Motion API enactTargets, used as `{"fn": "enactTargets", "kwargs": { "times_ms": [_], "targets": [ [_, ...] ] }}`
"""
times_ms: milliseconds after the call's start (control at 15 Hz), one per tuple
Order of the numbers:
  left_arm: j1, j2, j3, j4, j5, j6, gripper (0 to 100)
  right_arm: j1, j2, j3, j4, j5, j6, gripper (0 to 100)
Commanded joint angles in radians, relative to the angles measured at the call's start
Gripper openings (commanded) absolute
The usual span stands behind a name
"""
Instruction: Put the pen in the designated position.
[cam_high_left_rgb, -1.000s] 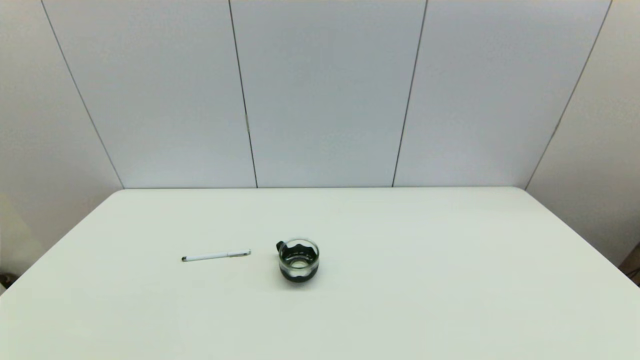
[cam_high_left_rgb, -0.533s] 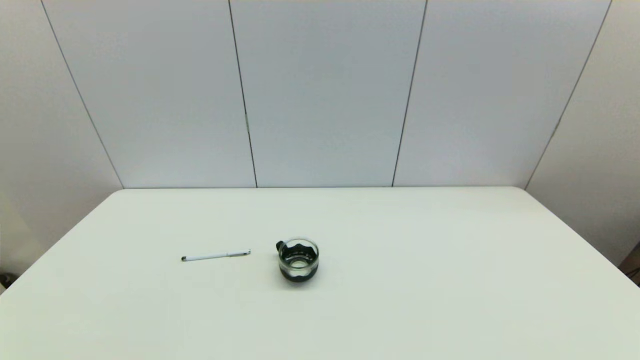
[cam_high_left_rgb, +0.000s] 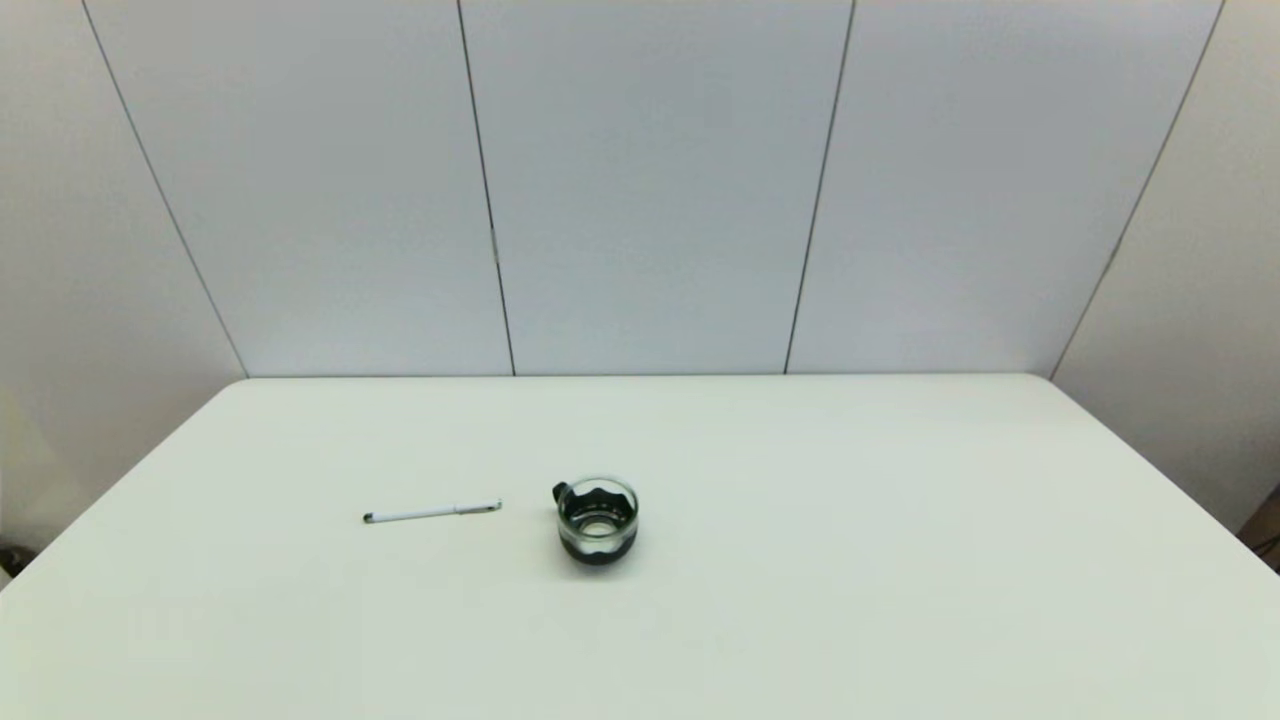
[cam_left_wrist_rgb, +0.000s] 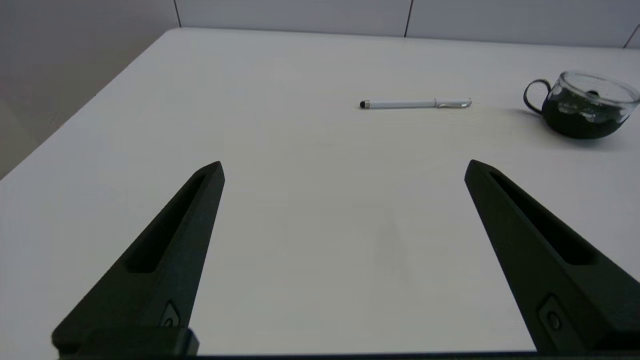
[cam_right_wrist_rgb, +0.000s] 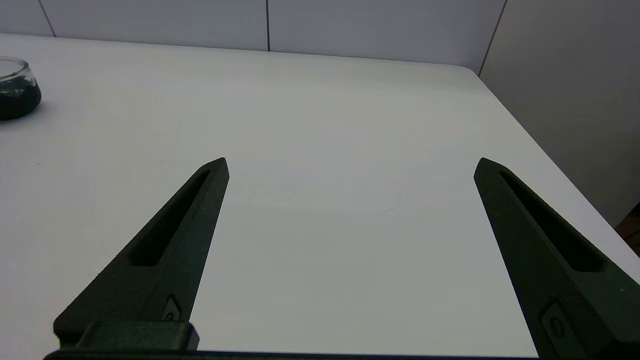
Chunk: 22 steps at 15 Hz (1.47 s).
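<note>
White table (cam_high_left_rgb: 900, 560) holds the pen (cam_high_left_rgb: 432, 513) just left of the cup (cam_high_left_rgb: 597, 521); left gripper (cam_left_wrist_rgb: 343, 167) and right gripper (cam_right_wrist_rgb: 351, 165) hover spread, empty.

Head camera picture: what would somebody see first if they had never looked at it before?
The small glass cup with a dark bottom and little handle catches the eye first, standing alone near the middle of the white table. Just to its left, not touching it, lies the slim white pen, flat, with its dark tip pointing away from the cup. In the wrist views, the open left gripper and open right gripper hold nothing.
</note>
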<state>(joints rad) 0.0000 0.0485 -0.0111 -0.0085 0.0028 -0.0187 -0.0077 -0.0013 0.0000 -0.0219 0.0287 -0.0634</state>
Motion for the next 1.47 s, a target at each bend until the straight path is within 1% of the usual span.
{"fn": "enactTargets", "kwargs": {
  "times_ms": [67,267,533,733,1000,1333,1400,1467],
  "targets": [
    [0.0,0.149,-0.121,-0.001,-0.003,0.0,100,0.0,0.001,0.012,-0.001,0.002,-0.001,100],
    [0.0,0.295,-0.274,0.004,-0.004,0.006,100,0.0,0.001,0.012,-0.001,0.0,-0.001,100],
    [-0.015,0.493,-0.521,0.067,-0.006,0.029,100,-0.002,0.001,0.012,-0.001,0.002,-0.001,100],
    [-0.025,0.614,-0.659,0.104,-0.006,0.031,100,0.0,0.001,0.012,-0.001,0.0,-0.001,100],
    [-0.046,0.829,-0.862,0.117,-0.006,0.102,100,0.0,0.001,0.014,-0.001,0.002,-0.001,100],
    [-0.055,1.045,-1.043,0.14,-0.014,0.212,100,0.0,0.001,0.012,-0.001,0.002,-0.001,100],
    [-0.066,1.09,-1.081,0.163,-0.027,0.233,100,0.0,0.001,0.014,-0.001,0.0,-0.001,100],
    [-0.067,1.127,-1.124,0.225,-0.052,0.264,100,0.0,0.001,0.012,-0.001,0.0,-0.001,100]
  ]
}}
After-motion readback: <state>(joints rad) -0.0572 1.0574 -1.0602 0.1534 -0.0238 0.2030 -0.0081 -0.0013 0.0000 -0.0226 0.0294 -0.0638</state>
